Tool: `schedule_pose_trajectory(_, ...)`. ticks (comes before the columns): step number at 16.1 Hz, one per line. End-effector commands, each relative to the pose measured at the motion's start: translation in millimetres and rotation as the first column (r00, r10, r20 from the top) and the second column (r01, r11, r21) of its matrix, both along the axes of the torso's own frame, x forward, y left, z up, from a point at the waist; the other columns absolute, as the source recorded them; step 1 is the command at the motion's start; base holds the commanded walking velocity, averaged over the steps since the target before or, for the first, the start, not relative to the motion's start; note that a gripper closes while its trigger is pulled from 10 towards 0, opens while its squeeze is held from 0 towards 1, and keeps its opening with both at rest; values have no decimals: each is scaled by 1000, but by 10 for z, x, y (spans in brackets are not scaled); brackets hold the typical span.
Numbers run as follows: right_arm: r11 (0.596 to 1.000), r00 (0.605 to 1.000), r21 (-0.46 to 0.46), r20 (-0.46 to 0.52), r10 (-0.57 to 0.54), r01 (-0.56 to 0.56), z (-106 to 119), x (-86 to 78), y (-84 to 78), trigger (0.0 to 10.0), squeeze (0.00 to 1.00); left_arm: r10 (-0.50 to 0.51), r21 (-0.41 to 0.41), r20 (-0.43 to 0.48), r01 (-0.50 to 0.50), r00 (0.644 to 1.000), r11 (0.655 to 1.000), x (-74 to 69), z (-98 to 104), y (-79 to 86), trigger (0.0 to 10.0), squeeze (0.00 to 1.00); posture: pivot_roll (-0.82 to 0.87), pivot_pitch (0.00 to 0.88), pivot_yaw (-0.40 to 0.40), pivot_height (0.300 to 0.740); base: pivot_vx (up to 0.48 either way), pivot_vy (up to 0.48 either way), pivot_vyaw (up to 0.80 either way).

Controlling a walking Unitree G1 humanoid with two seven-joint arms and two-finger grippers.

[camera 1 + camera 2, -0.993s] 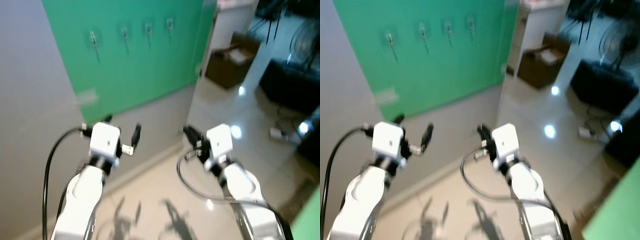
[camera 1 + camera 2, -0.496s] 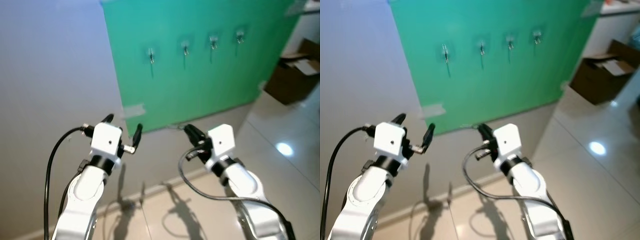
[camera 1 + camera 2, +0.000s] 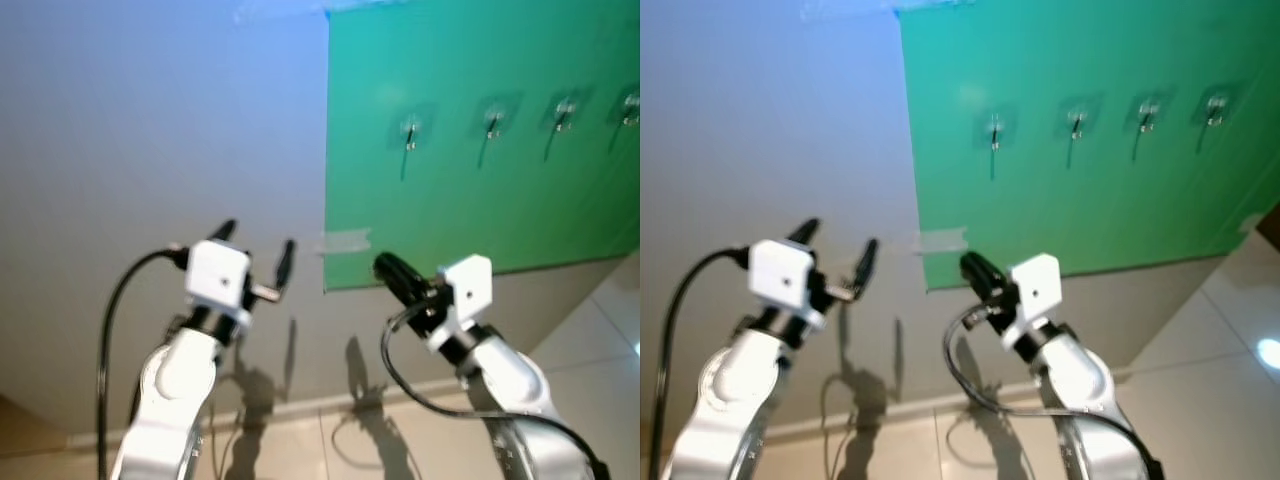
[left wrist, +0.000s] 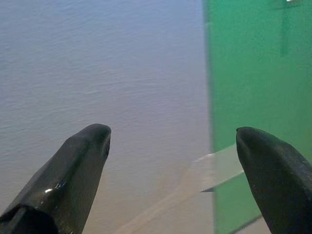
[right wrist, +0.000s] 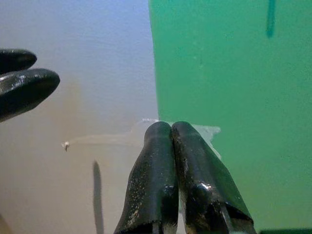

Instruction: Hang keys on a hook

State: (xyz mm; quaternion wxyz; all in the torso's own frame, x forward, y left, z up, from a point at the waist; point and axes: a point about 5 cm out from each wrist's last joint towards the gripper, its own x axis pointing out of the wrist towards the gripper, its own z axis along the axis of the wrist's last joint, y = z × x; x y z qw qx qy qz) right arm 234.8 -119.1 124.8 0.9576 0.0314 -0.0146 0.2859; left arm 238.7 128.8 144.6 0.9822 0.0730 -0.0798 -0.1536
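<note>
left claw [image 3: 257, 250] spread, empty | right claw [image 3: 975, 268] pressed together, keys at its fingertips | hooks [image 3: 995, 132] at 1 o'clock on green panel [image 3: 1060, 200] | risk: reaching keyless, nothing hangs

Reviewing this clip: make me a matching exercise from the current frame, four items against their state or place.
Items:
1. left gripper
2. right gripper
3. hooks
4. strip of tape

States or places:
A. fingers pressed together
B. in a row on the green panel
C. fingers spread apart
D. across the panel's edge onto the grey wall

Pairs: 1-C, 2-A, 3-B, 4-D
</note>
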Motion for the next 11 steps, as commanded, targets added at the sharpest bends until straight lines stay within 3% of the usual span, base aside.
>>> schedule_pose_trajectory(1,999,999,13,33,31,-31,70,-14,29,10000,0,-1,15,26,0,1000,1000,5,40,2,10000,0,30,0,12,740,0,0,0)
schedule_pose_trajectory(4,998,996,20,57,66,-68,128,1,86,10000,0,3,13,30,-4,1000,1000,20,44,-2,10000,0,29,0,10,740,0,0,365)
schedule_pose_trajectory(11,996,994,39,75,81,-84,176,22,148,10000,0,7,18,40,-7,999,1000,50,50,14,10000,0,32,0,10,740,0,-296,800)
